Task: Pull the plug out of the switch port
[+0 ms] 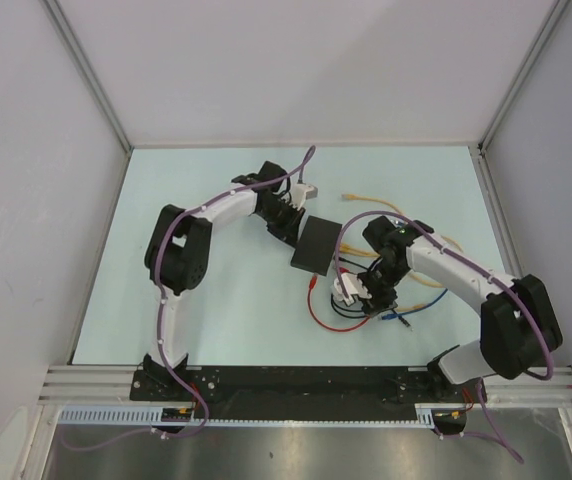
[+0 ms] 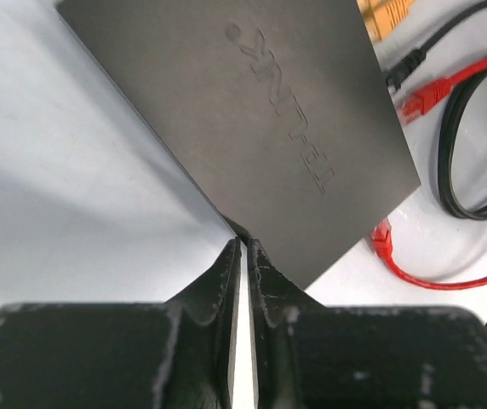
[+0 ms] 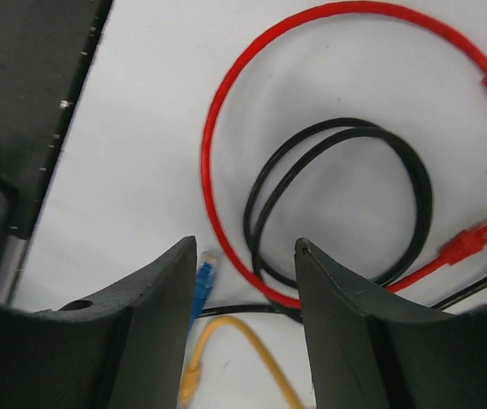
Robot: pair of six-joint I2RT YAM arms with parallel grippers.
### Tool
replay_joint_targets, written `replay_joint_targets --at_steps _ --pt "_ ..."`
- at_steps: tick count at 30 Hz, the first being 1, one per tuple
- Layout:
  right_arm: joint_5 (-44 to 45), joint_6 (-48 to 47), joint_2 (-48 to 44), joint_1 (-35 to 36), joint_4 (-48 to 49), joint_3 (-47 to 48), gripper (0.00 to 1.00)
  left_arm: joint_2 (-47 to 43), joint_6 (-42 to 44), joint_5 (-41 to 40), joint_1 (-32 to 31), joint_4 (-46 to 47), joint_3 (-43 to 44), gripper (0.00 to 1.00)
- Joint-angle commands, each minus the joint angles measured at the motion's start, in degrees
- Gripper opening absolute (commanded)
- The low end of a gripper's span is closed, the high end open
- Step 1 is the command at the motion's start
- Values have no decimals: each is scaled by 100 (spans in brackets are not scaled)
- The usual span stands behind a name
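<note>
- Jaws nearly closed, my left gripper (image 2: pixel 243 243) meets the switch (image 2: pixel 252 119) corner ahead; I should press firmly.
- Jaws wide, empty, my right gripper (image 3: pixel 245 247) hangs above red cable (image 3: pixel 205 166); best lifted straight.

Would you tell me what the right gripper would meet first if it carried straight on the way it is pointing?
Most likely the red cable, whose loop crosses just beyond the open right gripper, with the black cable close alongside it. Depth is unclear from this view, so either could come first.
</note>
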Motion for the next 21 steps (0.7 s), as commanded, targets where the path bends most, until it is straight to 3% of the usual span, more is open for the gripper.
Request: replay_joint_targets --at_steps 1,12,21 --pt "-302 -948 331 94 482 -8 53 -557 319 -243 -200 -77 -265 12" --pt "-425 -2039 666 305 -731 53 47 -602 267 -200 -473 -121 -626 11" --pt "-390 -1381 868 560 -311 -166 47 -435 161 -191 -561 -121 -450 11"
